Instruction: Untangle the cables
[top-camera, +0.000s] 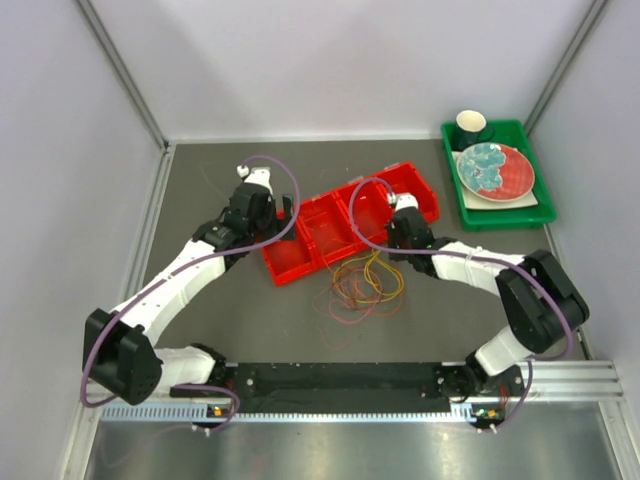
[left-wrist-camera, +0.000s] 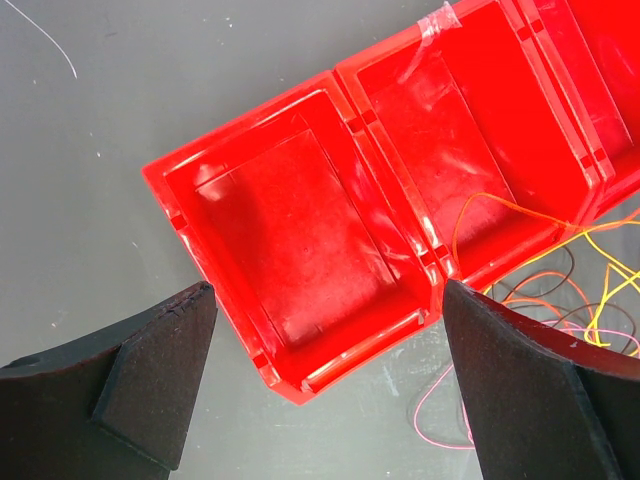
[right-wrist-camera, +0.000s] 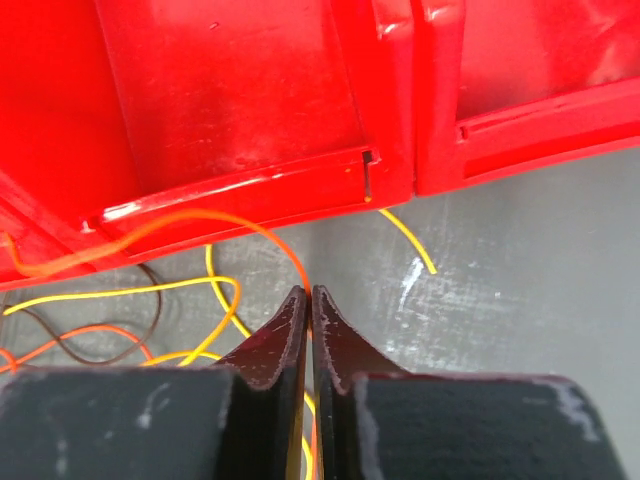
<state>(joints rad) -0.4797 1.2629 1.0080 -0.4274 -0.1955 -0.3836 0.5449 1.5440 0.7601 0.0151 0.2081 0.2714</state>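
Note:
The cables lie in a loose tangle of yellow, orange, pinkish and dark loops on the grey table, just in front of the red bins. My right gripper is low at the tangle's far right edge, shut on an orange cable that arcs left along the bin's near wall. A yellow cable end lies just right of the fingertips. My left gripper hovers open over the leftmost bin's near corner, with nothing between its fingers. In that view the tangle shows at the right.
Four red bins joined in a row sit slanted mid-table; an orange loop hangs over the middle ones' near walls. A green tray at the back right holds a patterned plate and a dark cup. White walls enclose the table.

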